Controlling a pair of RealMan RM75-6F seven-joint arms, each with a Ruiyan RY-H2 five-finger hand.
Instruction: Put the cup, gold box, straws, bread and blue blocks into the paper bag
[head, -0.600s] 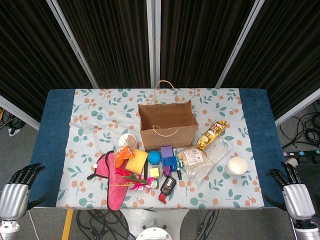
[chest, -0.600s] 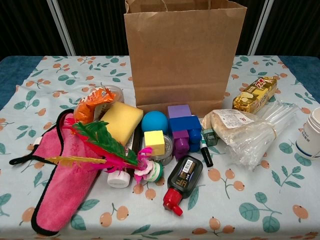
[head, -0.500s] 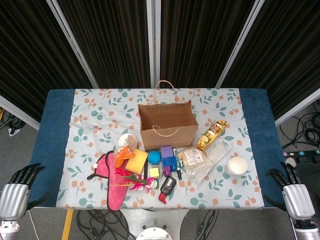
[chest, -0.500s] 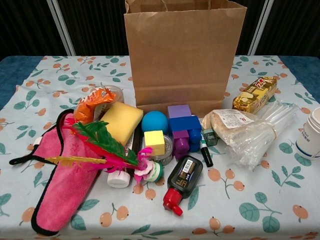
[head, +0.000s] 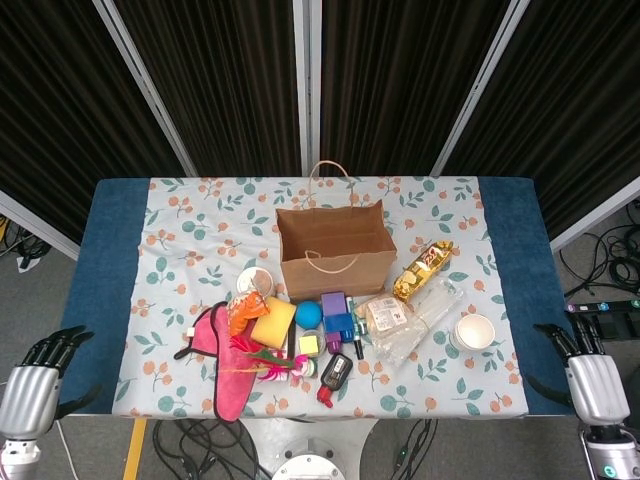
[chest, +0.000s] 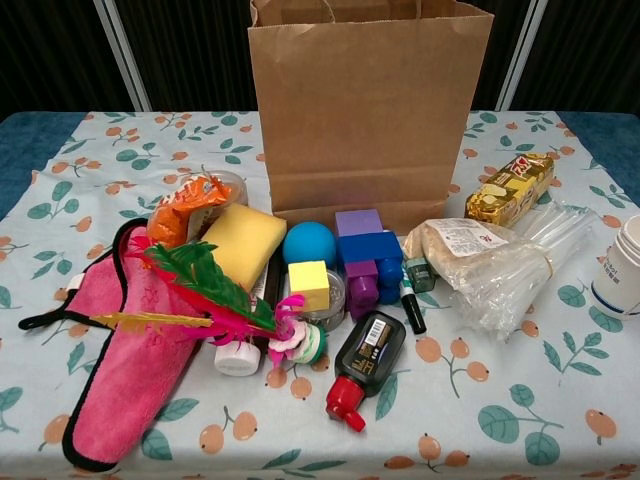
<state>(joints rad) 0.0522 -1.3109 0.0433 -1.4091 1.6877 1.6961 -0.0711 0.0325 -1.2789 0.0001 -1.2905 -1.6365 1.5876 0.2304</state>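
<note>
The brown paper bag (head: 335, 245) (chest: 368, 100) stands upright and open mid-table. To its right lie the gold box (head: 422, 268) (chest: 510, 188), the wrapped bread (head: 384, 314) (chest: 455, 243) and a clear bundle of straws (head: 428, 313) (chest: 525, 262). The white paper cup (head: 474, 332) (chest: 622, 268) stands at the right. Blue blocks (head: 339, 322) (chest: 372, 250) sit in front of the bag beside purple ones. My left hand (head: 28, 391) hangs off the table's near left corner, fingers apart, empty. My right hand (head: 590, 380) hangs off the near right corner, also empty.
A pink cloth (chest: 125, 345), yellow sponge (chest: 242, 243), blue ball (chest: 309, 243), yellow cube (chest: 309, 283), feather toy (chest: 200, 290), orange snack pack (chest: 185, 222) and a dark bottle with red cap (chest: 364, 364) crowd the front left. Cables lie on the floor at right (head: 610, 265).
Only the right hand has shifted slightly. Nothing on the table moved.
</note>
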